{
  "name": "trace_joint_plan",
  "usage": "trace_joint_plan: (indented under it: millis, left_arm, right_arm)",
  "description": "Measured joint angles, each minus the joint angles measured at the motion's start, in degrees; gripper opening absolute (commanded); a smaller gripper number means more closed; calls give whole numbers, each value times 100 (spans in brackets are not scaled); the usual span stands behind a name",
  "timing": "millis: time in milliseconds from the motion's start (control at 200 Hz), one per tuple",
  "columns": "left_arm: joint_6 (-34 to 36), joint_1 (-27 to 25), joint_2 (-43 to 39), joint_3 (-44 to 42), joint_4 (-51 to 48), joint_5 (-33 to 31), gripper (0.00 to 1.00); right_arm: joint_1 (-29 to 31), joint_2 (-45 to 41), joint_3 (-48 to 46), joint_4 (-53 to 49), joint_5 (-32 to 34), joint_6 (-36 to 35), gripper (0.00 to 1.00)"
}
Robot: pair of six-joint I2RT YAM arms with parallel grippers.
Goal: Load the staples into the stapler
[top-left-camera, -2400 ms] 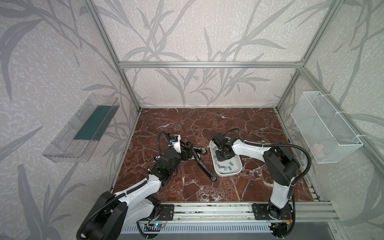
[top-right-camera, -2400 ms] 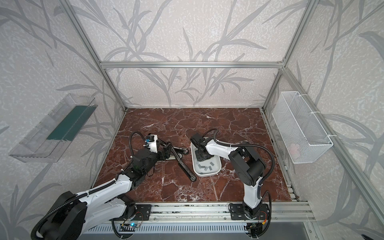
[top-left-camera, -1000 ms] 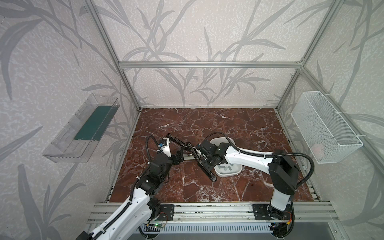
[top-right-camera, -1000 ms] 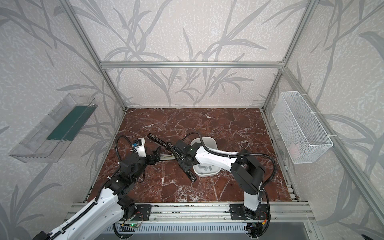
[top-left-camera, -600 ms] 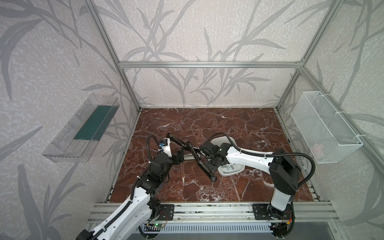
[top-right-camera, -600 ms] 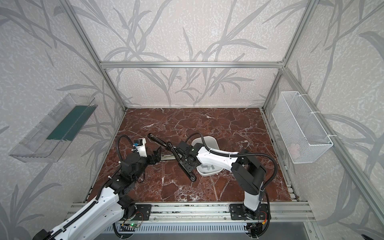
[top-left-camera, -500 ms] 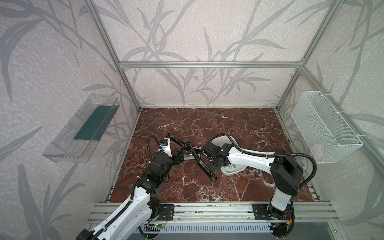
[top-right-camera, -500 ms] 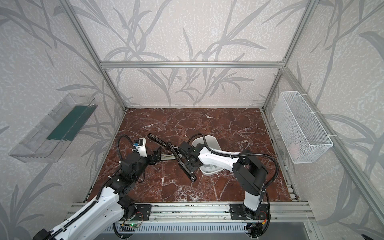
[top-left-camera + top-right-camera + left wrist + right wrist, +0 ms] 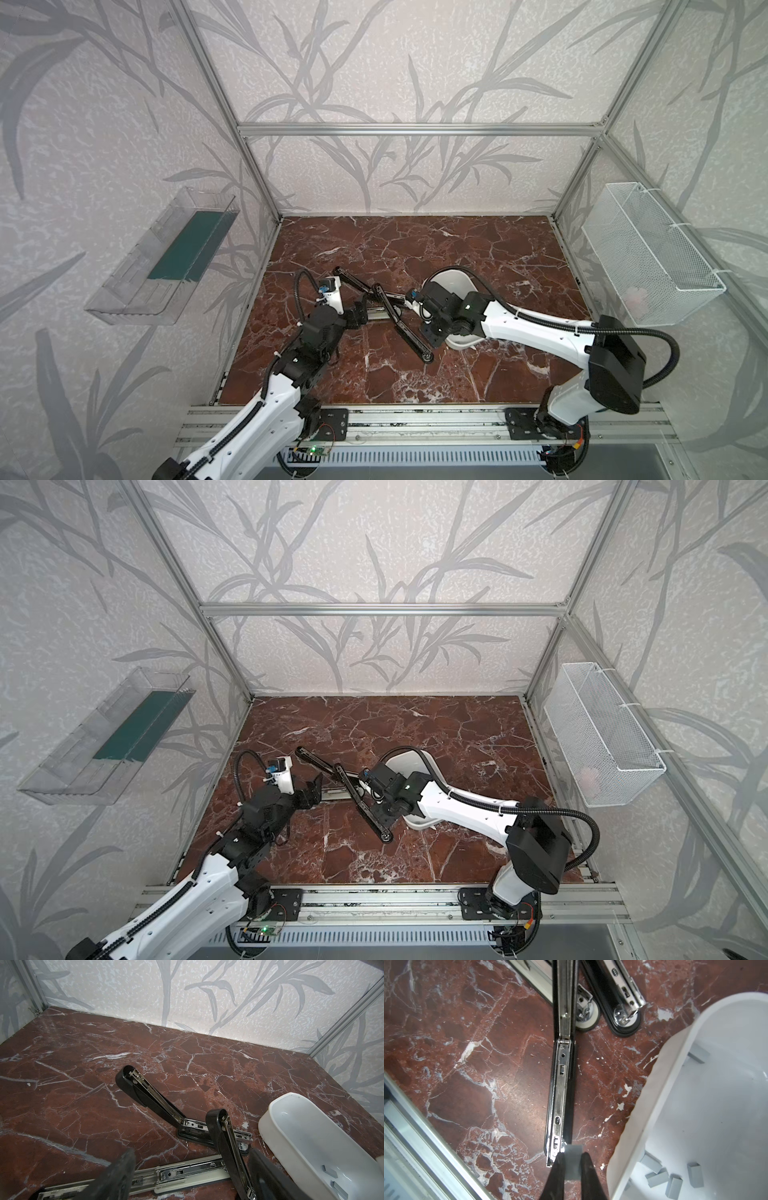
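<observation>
Grey staple strip (image 9: 572, 1162), likely light, stiff, snappable, sits pinched by its flat sides in the clamped right gripper (image 9: 572, 1156) at the stapler (image 9: 559, 1095) tip; left gripper (image 9: 191, 1152) gapes empty.

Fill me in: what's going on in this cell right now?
The right gripper is shut on a staple strip, held at the front end of the open black stapler, not yet seated. More staples lie in the white tray. The left gripper is open beside a pale stapler, holding nothing.
</observation>
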Motion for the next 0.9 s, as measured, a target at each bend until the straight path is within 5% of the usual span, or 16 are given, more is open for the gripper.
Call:
trace_joint_plan:
  millis: [900]
  left_arm:
    - [280, 4, 33, 0, -11, -179, 86]
  right_arm:
    - [372, 535, -85, 199, 39, 254, 5]
